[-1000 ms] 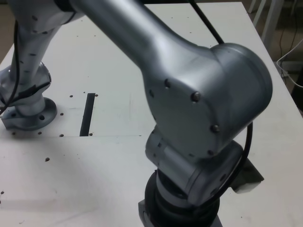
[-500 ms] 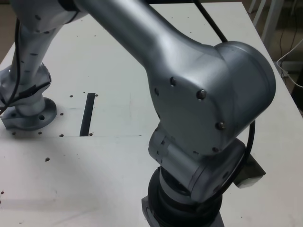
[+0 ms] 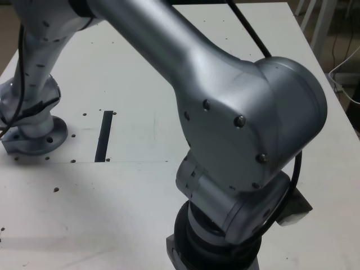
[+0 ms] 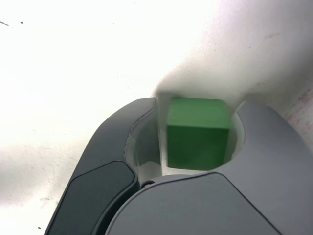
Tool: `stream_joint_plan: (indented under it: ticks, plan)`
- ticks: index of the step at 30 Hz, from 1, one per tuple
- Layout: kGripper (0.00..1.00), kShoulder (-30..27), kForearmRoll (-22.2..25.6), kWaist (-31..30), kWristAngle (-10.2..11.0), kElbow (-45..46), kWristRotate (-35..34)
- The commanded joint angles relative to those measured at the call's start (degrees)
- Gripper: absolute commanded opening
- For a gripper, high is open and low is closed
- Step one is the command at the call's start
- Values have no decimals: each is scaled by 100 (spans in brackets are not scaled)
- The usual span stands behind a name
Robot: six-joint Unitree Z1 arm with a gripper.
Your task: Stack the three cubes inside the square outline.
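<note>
While between jaws, one green cube

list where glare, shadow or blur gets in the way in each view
wrist view: the white surface washes out to near pure white on one side, a soft shadow spreads around the green cube, whose edges look slightly soft; exterior view: bright sheen along the grey arm, dim background past the tabletop, a pale glossy patch low on the exterior view's left
</note>
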Motion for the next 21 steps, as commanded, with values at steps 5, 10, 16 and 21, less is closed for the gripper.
stream_joint_plan:
  ticks: [5,10,16,21]
  plan:
    - [19,-49,138,-8,27,15,-45]
    - [19,-265,320,27,106,30,-170]
    - [19,-665,646,379,175,59,-419]
    - [19,-1062,916,1089,125,258,-607]
